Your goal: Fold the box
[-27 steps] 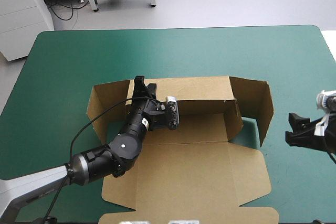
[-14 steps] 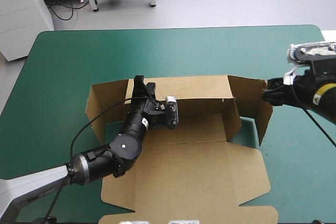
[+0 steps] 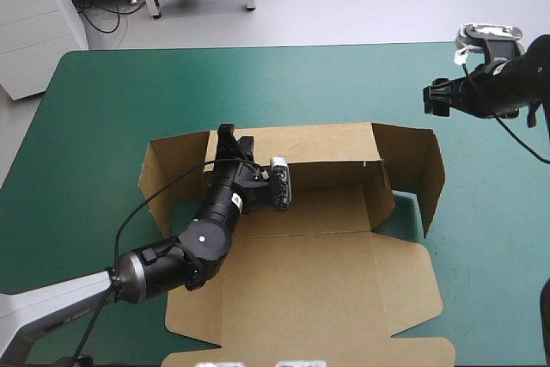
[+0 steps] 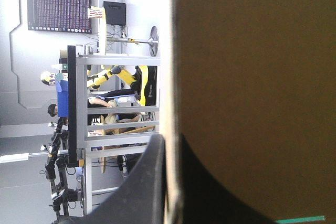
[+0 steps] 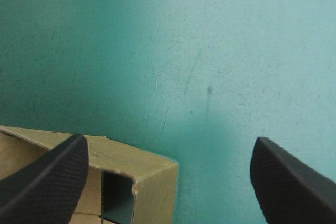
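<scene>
While the box [image 3: 326,272] sits at the middle of the table [image 3: 129,100], rear wall and end flaps raised and lid flat toward the near edge, the left gripper [image 3: 230,138] pinches the rear wall near its left end. The right gripper [image 3: 434,99] hovers beyond the box's far right corner, fingers wide apart.

No text, label, brand, number or sign is showing legibly: the brown box [image 3: 301,290] is lying with plain, unprinted board, and the teal-green cover [image 3: 129,100] is carrying no readable marking.
</scene>
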Robot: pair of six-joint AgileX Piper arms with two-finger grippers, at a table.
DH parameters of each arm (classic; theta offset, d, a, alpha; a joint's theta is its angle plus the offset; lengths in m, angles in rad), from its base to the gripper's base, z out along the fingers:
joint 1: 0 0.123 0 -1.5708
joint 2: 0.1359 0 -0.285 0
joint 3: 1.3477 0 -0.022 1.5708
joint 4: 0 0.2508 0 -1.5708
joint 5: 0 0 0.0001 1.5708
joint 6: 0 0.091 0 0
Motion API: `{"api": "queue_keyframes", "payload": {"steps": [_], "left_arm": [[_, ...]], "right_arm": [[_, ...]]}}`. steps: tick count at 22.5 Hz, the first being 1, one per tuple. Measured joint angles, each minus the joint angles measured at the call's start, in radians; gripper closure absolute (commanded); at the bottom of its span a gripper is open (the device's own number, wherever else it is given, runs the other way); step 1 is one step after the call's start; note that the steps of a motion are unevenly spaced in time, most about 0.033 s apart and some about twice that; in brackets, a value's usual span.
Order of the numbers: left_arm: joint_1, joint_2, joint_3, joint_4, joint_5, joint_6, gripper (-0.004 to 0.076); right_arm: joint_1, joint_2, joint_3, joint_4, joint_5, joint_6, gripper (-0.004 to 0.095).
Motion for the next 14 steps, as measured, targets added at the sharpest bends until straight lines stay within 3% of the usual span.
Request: {"api": "queue_keyframes", "payload": {"steps": [7, 14], "left_arm": [[0.000, 0.000, 0.000, 0.000, 0.001, 0.000, 0.0756], [0.000, 0.000, 0.000, -0.001, 0.001, 0.000, 0.0756]], "right_arm": [[-0.004, 0.181, -0.001, 0.074, -0.001, -0.052, 0.0129], [-0.004, 0.185, -0.001, 0.092, -0.002, -0.055, 0.0129]]}}
